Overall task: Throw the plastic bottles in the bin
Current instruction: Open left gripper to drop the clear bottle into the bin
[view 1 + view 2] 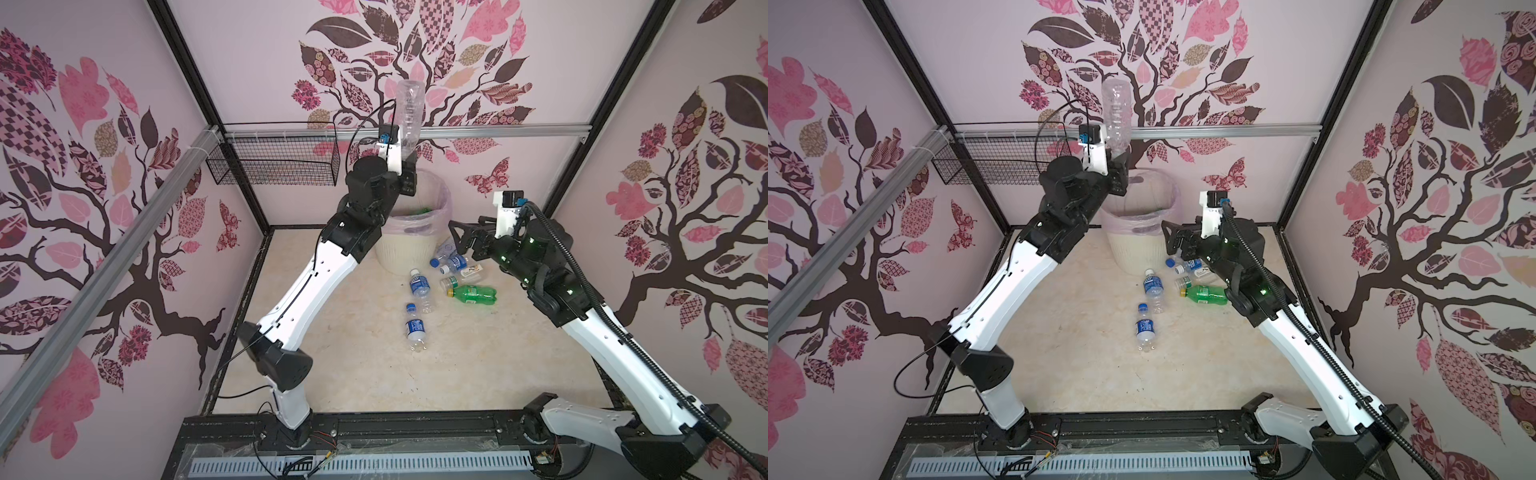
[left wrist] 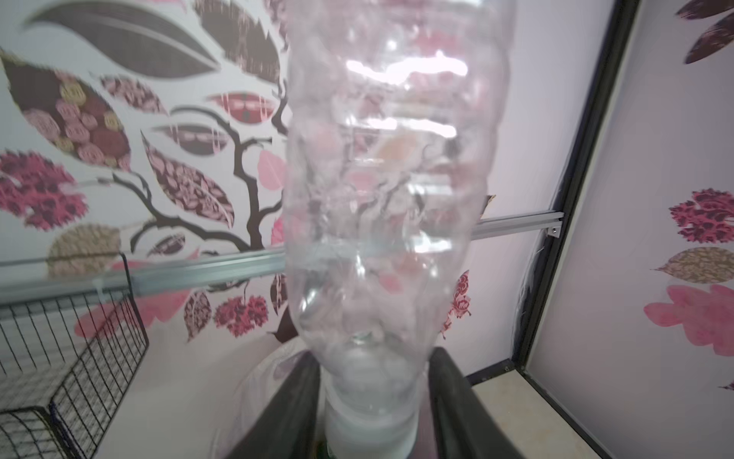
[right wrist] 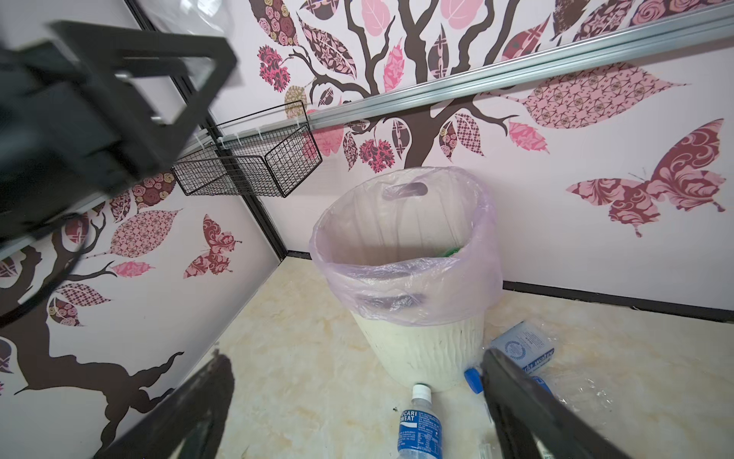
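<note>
Clear bottle (image 1: pixel 409 110) is being held neck-down between the jaws of the left gripper (image 1: pixel 407 161), whether gripped or loose cannot be told, above the bin (image 1: pixel 399 257), and is best being released only when centred over the opening.

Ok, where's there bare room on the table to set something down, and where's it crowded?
Bare: the wide patch between the left arm and the two blue-labelled bottles, and the front strip between the nearest bottle and the black rail. Crowded: the bottle cluster right of the bin, down to the green bottle.
</note>
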Robot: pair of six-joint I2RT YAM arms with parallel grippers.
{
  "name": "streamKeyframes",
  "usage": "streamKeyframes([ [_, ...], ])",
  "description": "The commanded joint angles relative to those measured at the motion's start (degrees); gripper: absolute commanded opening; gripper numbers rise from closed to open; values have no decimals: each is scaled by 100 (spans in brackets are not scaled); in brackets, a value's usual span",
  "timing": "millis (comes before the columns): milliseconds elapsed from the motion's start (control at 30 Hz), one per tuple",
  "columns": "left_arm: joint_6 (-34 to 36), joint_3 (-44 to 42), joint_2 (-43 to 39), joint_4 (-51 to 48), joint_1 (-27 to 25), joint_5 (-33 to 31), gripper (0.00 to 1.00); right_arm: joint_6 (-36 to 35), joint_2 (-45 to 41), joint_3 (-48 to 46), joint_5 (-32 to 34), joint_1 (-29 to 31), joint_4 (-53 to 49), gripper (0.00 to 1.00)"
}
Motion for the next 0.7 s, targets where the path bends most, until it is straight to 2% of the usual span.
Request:
streamKeyframes([
  [0,-543,506,403,-1233,120,312,71,-38,-133,5,85,17,3,100],
  [67,-568,320,303,-1137,119,484,91,-43,-185,-24,95,19,-17,99],
  [100,-576,211,229,-1085,107,525,97,-30,-207,-26,95,14,-36,100],
  [367,-568,-281,-266,-1068,62,619,97,211,-278,-63,14,21,-113,99],
  [667,-708,-535,-623,-1472,-18,640,97,386,-304,-49,60,18,-438,100],
])
